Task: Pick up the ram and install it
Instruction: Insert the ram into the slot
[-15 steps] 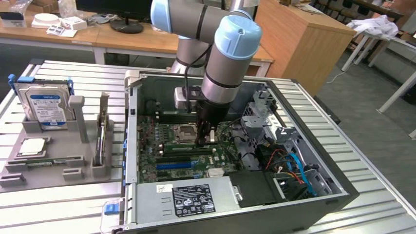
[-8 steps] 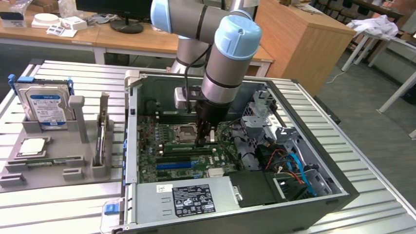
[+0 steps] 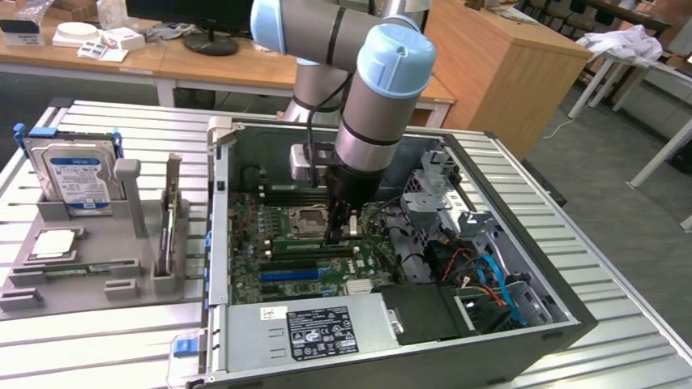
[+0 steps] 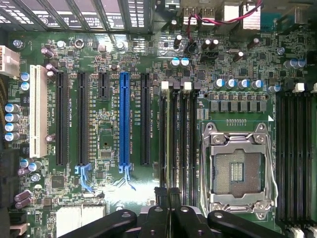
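Exterior view: bright, even indoor light from overhead, soft shadows only. Blue cap [image 3: 395, 50] on the arm [image 3: 362, 121] carried a broad soft highlight. Ribbed metal table [image 3: 97, 356] shone pale. White cloth [image 3: 633, 40] at the exterior view's right was nearly blown out. Inside the computer case [image 3: 562, 316] it was dimmer, the arm shading the motherboard [image 3: 254, 235] beneath it. Wrist view: board lit unevenly, with a washed-out glare patch [image 4: 116, 198] just beside the gripper [image 4: 168, 193], which read near-black. Socket frame [image 4: 237, 206] and capacitor tops [image 4: 232, 83] glinted.
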Motion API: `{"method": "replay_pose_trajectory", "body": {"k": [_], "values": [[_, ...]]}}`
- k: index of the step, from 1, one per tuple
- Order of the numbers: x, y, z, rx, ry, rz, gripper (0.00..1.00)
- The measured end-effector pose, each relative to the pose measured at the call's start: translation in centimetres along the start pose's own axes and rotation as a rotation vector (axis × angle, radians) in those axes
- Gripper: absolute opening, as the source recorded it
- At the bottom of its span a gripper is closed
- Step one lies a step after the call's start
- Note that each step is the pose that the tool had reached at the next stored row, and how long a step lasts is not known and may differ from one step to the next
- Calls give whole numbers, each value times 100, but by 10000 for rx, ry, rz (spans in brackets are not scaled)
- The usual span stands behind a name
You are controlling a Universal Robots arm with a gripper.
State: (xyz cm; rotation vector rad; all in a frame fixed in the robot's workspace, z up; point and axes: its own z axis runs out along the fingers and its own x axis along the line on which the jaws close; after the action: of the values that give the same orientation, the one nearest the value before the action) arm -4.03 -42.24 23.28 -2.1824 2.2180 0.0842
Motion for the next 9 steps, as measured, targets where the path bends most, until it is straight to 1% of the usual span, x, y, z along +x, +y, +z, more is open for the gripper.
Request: {"method": "replay_pose_trajectory", "body": {"k": [9], "values": [[11, -1, -2, -1, 1, 0, 12]]}}
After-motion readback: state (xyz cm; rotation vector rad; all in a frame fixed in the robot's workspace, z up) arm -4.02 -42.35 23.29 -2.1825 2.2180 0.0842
